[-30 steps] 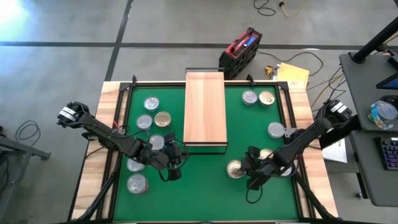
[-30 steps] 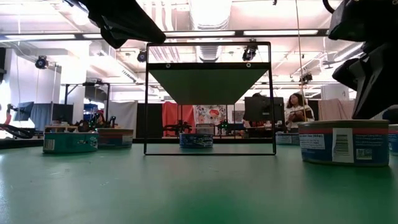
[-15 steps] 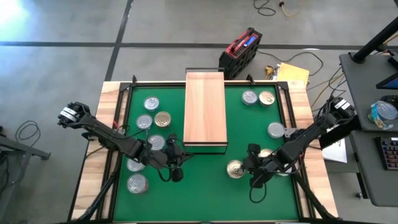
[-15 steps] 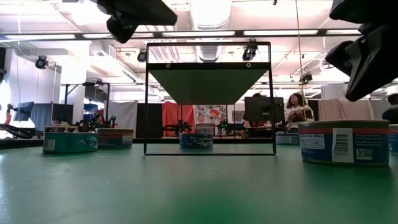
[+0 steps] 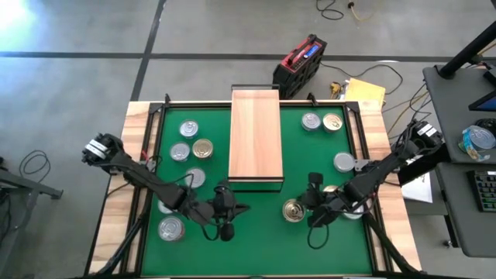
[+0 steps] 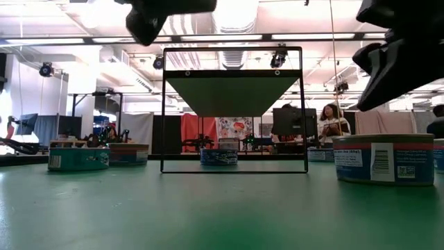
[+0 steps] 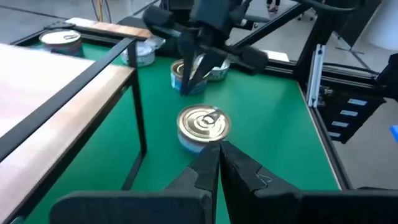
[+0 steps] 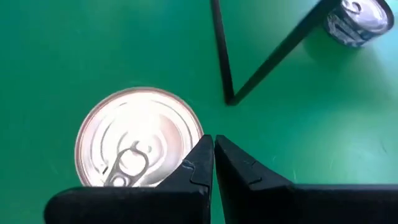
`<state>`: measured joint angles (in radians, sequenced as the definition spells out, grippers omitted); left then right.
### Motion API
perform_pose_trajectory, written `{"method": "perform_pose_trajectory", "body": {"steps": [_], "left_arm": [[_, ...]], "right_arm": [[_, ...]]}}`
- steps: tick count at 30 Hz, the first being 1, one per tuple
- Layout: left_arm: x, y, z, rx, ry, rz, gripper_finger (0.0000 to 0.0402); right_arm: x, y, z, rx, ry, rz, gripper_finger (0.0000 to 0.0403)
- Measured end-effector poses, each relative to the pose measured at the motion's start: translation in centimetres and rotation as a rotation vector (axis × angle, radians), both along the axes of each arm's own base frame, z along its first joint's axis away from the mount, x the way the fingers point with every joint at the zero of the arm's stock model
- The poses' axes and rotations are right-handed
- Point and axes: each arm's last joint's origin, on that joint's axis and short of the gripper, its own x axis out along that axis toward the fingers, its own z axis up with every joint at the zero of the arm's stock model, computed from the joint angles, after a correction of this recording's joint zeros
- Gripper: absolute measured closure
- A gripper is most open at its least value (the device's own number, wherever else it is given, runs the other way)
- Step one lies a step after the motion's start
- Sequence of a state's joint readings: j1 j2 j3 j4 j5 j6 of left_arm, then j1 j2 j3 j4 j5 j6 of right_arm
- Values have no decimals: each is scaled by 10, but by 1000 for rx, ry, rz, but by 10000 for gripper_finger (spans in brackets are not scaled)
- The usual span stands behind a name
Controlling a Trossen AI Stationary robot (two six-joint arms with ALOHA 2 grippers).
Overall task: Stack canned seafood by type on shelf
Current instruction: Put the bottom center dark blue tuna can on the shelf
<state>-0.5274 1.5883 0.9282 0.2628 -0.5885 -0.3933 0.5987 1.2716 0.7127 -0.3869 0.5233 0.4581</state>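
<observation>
The shelf [image 5: 256,136], a light-wood board on a dark frame, stands on the green mat [image 5: 256,240] with nothing on its top. Several canned seafood tins rest flat on the mat left of it [image 5: 188,129] and right of it [image 5: 311,121]. A gold-lidded tin [image 5: 293,210] sits near the shelf's near right corner. My left gripper [image 5: 230,209] is shut, just off the shelf's near end, pointing at that tin [image 7: 204,124]. My right gripper [image 5: 311,203] is shut and hovers over the same tin's rim [image 8: 140,140], raised above it in the low view [image 6: 383,158].
More tins [image 5: 343,162] lie under and beside the right arm. The shelf's dark legs [image 8: 224,62] stand close to both grippers. A red case [image 5: 301,62] and yellow paper [image 5: 364,91] lie beyond the far edge. A person [image 6: 331,125] sits far behind the table.
My left gripper has swung toward the table's right edge, past the shelf's near end, and has tipped to point more level. My right gripper has rolled about its wrist and risen a little over the gold-lidded tin. Both stay shut; no tin has moved.
</observation>
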Motion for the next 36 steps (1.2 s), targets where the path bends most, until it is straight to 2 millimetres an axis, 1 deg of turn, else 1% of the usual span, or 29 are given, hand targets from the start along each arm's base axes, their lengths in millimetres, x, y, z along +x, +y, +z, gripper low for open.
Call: {"method": "perform_pose_trajectory", "body": {"steps": [4,8,21,26,33,36], "left_arm": [[10,-7,2,55,2,-18,401],[14,-10,1,83,20,-26,401],[12,-13,1,78,22,-34,401],[12,-13,1,78,23,-34,401],[12,-13,1,79,24,-34,401],[12,-13,1,79,24,-34,401]], "right_arm": [[4,1,0,38,-47,27,394],[4,2,-2,47,-47,62,394],[3,1,-4,38,-37,65,390],[3,1,-4,42,-37,60,375],[3,1,-4,46,-38,55,342],[3,1,-4,88,-44,11,323]]}}
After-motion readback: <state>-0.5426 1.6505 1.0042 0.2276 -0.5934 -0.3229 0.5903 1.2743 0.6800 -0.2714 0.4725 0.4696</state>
